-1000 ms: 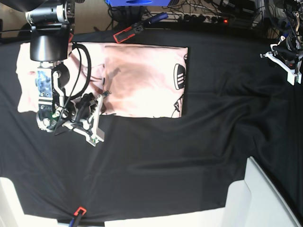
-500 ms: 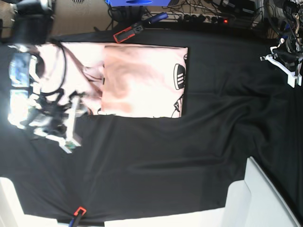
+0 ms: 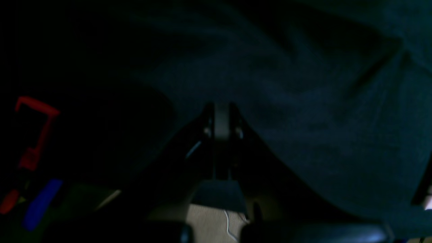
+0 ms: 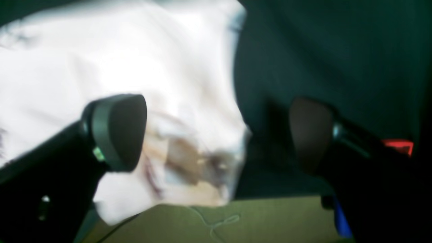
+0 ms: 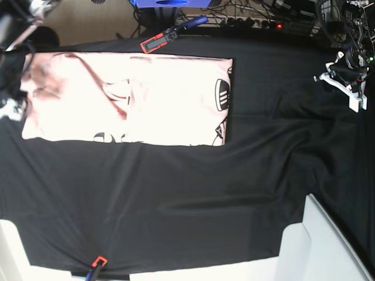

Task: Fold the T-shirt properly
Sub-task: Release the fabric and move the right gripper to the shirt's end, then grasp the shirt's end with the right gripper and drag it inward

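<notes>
The pale pink T-shirt [image 5: 146, 96] lies flat on the black table cloth [image 5: 193, 187] as a long rectangle, with black print and a striped logo along its right edge. In the right wrist view my right gripper [image 4: 216, 133] hangs open above the blurred T-shirt [image 4: 162, 81], near its edge, with nothing between its fingers [image 4: 118, 131]. In the base view that arm [image 5: 12, 64] is a dark blur at the far left edge. My left gripper [image 5: 338, 79] rests shut at the far right, away from the shirt; its wrist view shows the closed fingers [image 3: 221, 125] over dark cloth.
A red-and-black clamp [image 5: 158, 40] with a blue handle lies just behind the shirt's far edge. Cables and a power strip [image 5: 263, 23] run along the back. White box walls [image 5: 328, 246] stand at the front right. A small red clamp [image 5: 97, 262] sits at the front edge.
My right gripper opened, let go of the shirt and pulled away to the far left edge. The shirt's left part now lies flat and uncovered. The left arm hardly moved.
</notes>
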`<move>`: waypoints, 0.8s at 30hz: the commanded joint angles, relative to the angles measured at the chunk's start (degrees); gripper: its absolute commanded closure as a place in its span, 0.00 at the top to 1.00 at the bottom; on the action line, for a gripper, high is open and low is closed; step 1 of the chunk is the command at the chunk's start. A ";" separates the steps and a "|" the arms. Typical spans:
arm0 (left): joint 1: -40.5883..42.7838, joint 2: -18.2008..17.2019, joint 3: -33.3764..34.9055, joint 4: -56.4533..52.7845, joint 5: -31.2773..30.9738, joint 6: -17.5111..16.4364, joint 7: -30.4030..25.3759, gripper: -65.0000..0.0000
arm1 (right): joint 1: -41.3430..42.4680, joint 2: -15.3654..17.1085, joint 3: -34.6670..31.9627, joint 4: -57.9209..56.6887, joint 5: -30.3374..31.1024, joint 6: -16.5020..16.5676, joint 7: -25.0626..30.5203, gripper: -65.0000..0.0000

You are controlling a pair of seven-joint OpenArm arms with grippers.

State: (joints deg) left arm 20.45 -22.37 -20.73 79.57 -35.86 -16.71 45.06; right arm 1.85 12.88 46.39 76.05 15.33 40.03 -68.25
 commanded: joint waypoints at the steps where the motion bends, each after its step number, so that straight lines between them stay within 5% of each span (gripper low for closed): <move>1: -0.18 -1.15 -0.50 1.09 -0.32 -0.13 -0.79 0.00 | 1.19 1.66 -0.02 -2.25 1.41 -0.03 1.74 1.00; 14: -0.10 -1.50 -0.50 0.56 -0.32 -0.13 -0.79 0.00 | 1.27 9.49 -0.28 -23.61 1.41 -0.03 12.29 1.00; 24: -0.10 -1.50 -0.50 0.56 -0.32 -0.13 -0.79 0.00 | 2.24 5.27 -4.94 -16.67 1.68 -0.03 5.00 1.00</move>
State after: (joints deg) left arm 20.36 -22.72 -20.73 79.44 -35.88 -16.71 45.15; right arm 3.62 17.15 41.43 58.81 16.49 39.57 -62.94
